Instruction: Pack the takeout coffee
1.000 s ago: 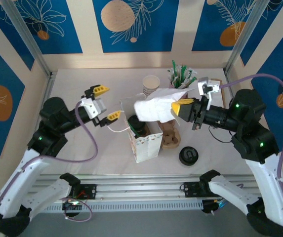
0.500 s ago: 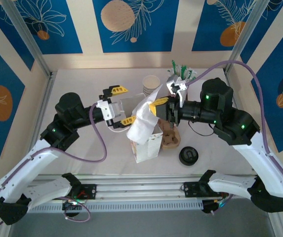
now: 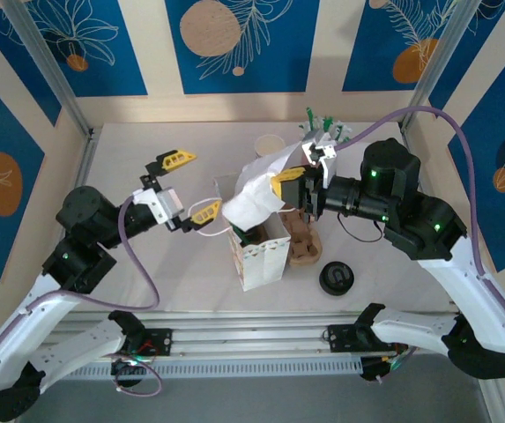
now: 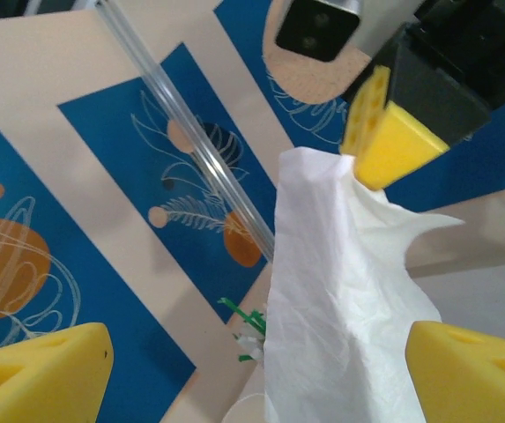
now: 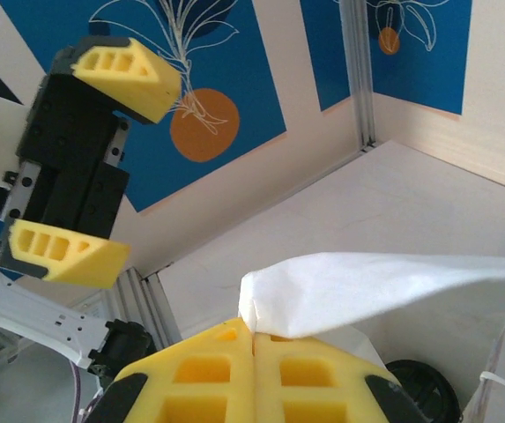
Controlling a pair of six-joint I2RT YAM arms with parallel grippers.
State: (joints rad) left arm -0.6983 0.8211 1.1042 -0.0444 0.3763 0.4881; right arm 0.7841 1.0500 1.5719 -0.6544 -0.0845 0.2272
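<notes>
Late stage of packing: the takeout coffee (image 3: 250,234), judged by its black lid, stands inside the white paper bag (image 3: 263,257) at the table's (image 3: 137,145) centre, the right gripper (image 3: 289,187) pinches a napkin (image 3: 250,198) above it, and the left gripper (image 3: 190,185) hovers beside, its 2 fingers wide apart.

Napkin (image 3: 252,192) over bag (image 3: 261,260) mouth; free table (image 3: 197,270) L of bag.
</notes>
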